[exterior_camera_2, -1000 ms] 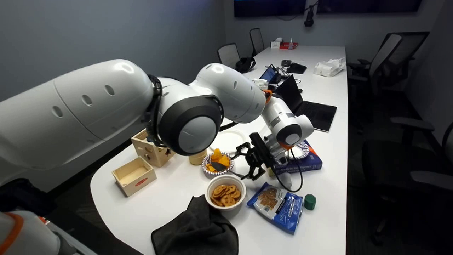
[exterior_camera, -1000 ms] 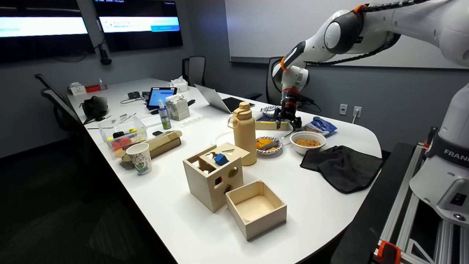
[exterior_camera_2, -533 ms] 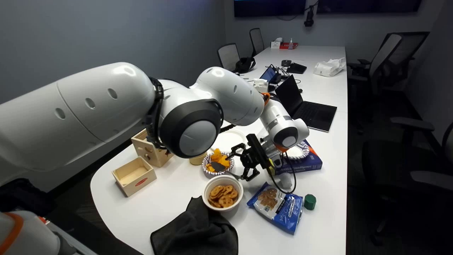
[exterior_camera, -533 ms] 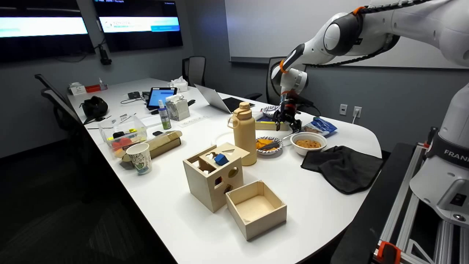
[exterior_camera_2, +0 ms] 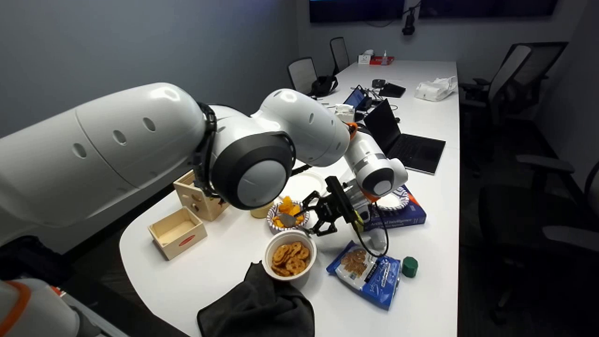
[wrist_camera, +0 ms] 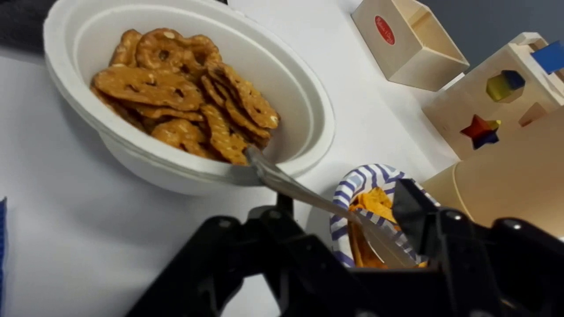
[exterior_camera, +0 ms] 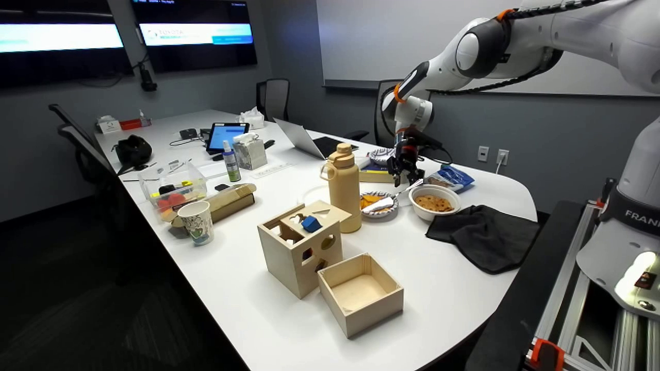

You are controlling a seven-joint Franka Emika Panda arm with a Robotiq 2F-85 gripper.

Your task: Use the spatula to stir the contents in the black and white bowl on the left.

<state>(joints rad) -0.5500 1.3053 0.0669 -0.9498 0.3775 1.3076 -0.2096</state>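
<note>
The black and white bowl is a small paper bowl with a striped rim. It holds yellow-orange chips. The metal spatula lies with its blade in this bowl. In the wrist view its handle slants out to the rim of the white bowl; I cannot tell whether they touch. My gripper is open, with its fingers apart on either side of part of the spatula. The handle crosses in front of a fingertip in the wrist view.
The white bowl with brown pretzel chips stands close beside the gripper. A tall beige bottle stands beside the striped bowl. A blue snack bag, a dark cloth, a book and a wooden shape box are near.
The gripper has moved slightly towards the striped bowl. The spatula has turned, its blade now catching light and its handle showing raised. The white bowl has slid slightly towards the dark cloth.
</note>
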